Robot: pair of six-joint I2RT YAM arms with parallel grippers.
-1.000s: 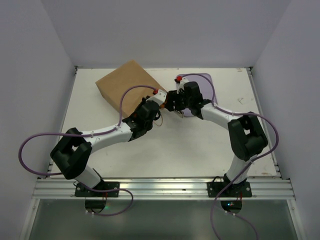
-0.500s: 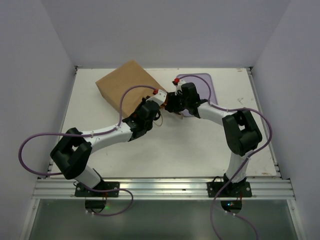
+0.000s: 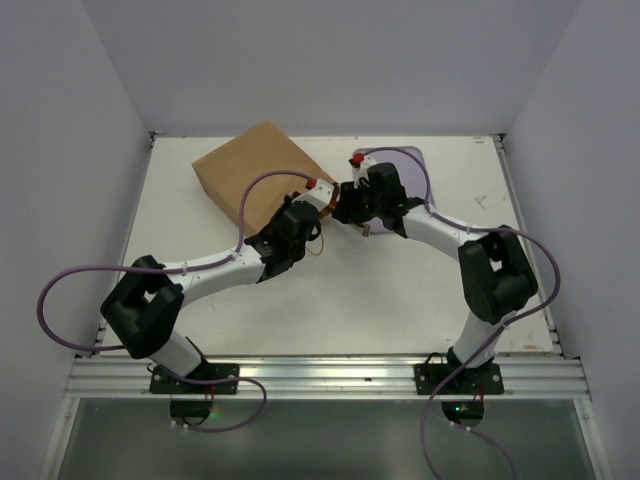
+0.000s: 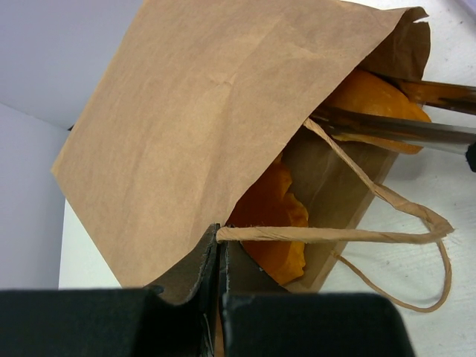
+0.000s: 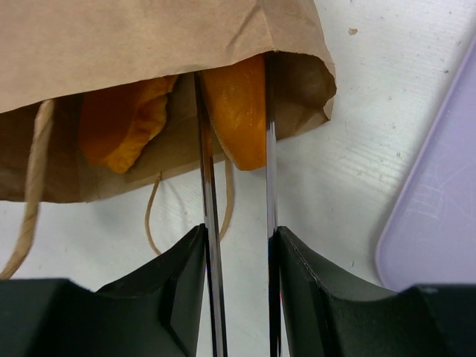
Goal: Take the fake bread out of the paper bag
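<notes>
The brown paper bag (image 3: pixel 255 168) lies flat at the back left, mouth facing right. My left gripper (image 4: pixel 218 245) is shut on one cord handle (image 4: pixel 327 235) and holds the upper side of the mouth up. Glossy orange bread pieces show inside the mouth (image 4: pixel 274 223), (image 4: pixel 372 98). My right gripper (image 5: pixel 236 236) is shut on long metal tongs (image 5: pixel 206 171), whose two arms reach into the bag mouth and flank one orange bread piece (image 5: pixel 238 111). A second bread piece (image 5: pixel 123 126) lies to its left in the bag (image 5: pixel 149 37). The grippers meet at the bag mouth (image 3: pixel 335 203).
A lavender tray (image 3: pixel 408 165) lies just right of the bag mouth, partly under my right arm; its corner shows in the right wrist view (image 5: pixel 439 223). The bag's other cord handle (image 5: pixel 152 216) lies loose on the white table.
My right gripper with the tongs edged left toward the bag mouth, then back a little to the right. The left arm and the bag have held still.
</notes>
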